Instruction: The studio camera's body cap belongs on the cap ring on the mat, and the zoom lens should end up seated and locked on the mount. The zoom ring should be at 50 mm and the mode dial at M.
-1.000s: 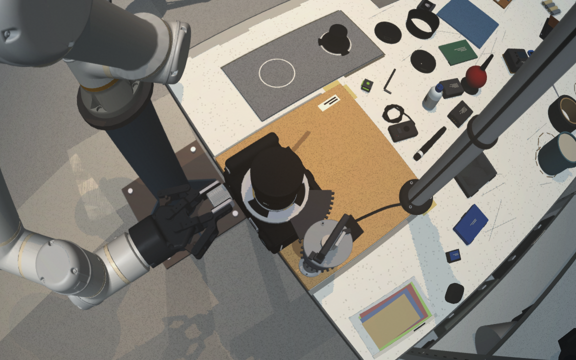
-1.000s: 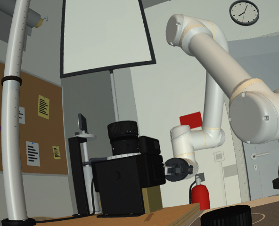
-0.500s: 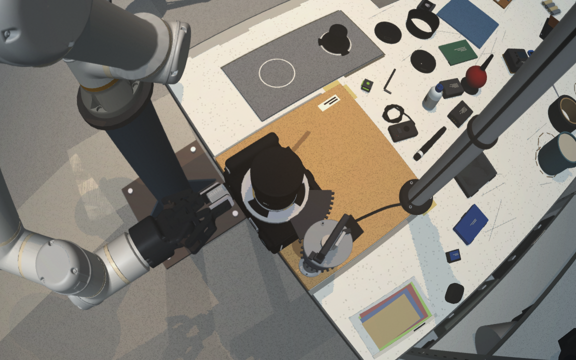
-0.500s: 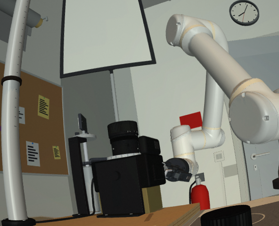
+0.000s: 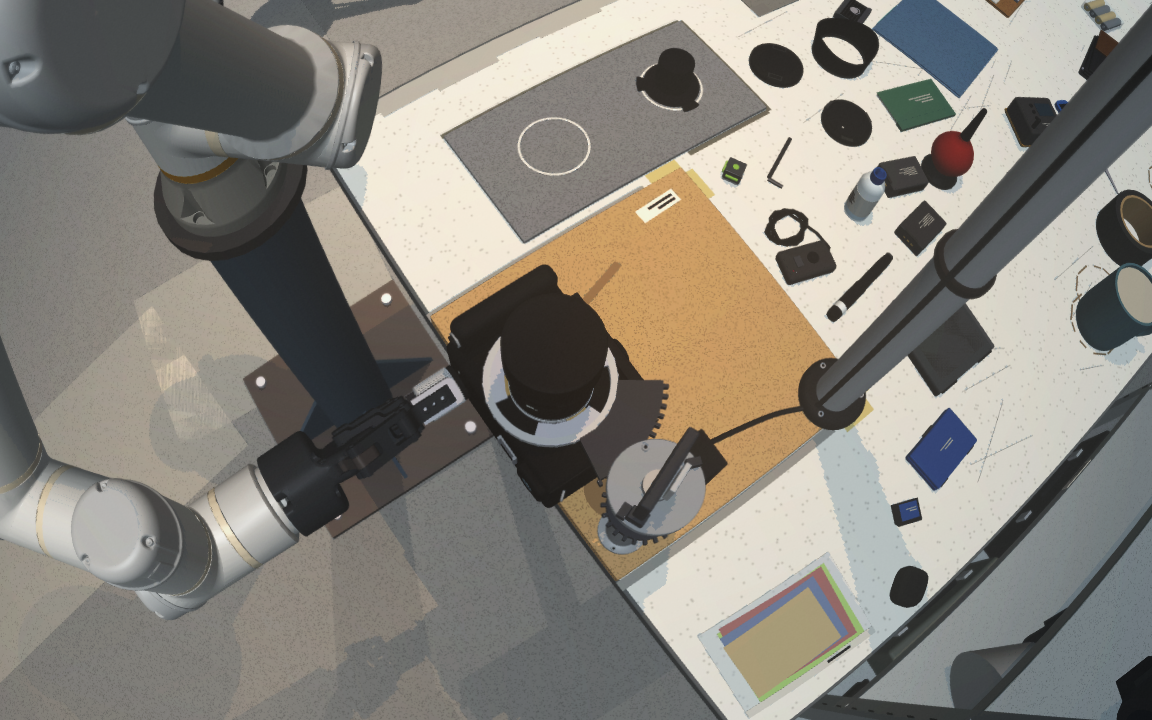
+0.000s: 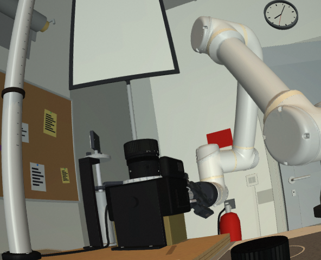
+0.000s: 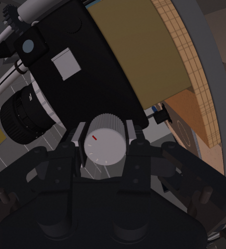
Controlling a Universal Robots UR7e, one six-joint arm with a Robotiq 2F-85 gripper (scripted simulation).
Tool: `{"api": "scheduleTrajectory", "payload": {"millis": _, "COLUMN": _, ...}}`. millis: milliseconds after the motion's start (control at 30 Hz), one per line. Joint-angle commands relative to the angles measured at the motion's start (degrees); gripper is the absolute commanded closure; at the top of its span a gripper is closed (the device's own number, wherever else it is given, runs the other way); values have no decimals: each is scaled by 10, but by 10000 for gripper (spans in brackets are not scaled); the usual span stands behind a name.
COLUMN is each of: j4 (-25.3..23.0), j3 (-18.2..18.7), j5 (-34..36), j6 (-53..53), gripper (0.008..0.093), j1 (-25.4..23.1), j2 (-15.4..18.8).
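Note:
My gripper (image 7: 104, 142) (image 5: 433, 400) (image 6: 189, 193) reaches in level at the side of the black studio camera (image 5: 522, 385) (image 6: 149, 207) that faces the arm's base. The grey mode dial (image 7: 105, 143) sticks out of that side, its red mark pointing up and to the left in the wrist camera. The zoom lens (image 5: 555, 349) (image 6: 141, 158) (image 7: 21, 120) stands upright on the camera's mount. The body cap (image 5: 670, 81) sits on one ring of the grey mat (image 5: 603, 125), and the other white ring (image 5: 554, 145) is empty. The gripper is closed on the mode dial.
The cork board (image 5: 652, 358) carries the camera and a geared stand (image 5: 652, 488) with a cable. A thick grey pole (image 5: 992, 251) crosses above the table's right part. Small items lie scattered on the white table, among them a mug (image 5: 1117, 307) and a tape roll (image 5: 1131, 228).

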State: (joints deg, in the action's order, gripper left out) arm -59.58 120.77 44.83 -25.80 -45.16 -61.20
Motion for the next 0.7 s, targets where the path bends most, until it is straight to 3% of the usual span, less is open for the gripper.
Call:
{"api": "scheduleTrajectory", "payload": {"millis": 0, "j4": 0, "j3": 0, "j5": 0, "j6": 20, "gripper": 934, "j1": 0, "j2": 0}}
{"api": "scheduleTrajectory", "payload": {"millis": 667, "j4": 0, "j3": 0, "j5": 0, "j6": 456, "gripper": 934, "j1": 0, "j2": 0}}
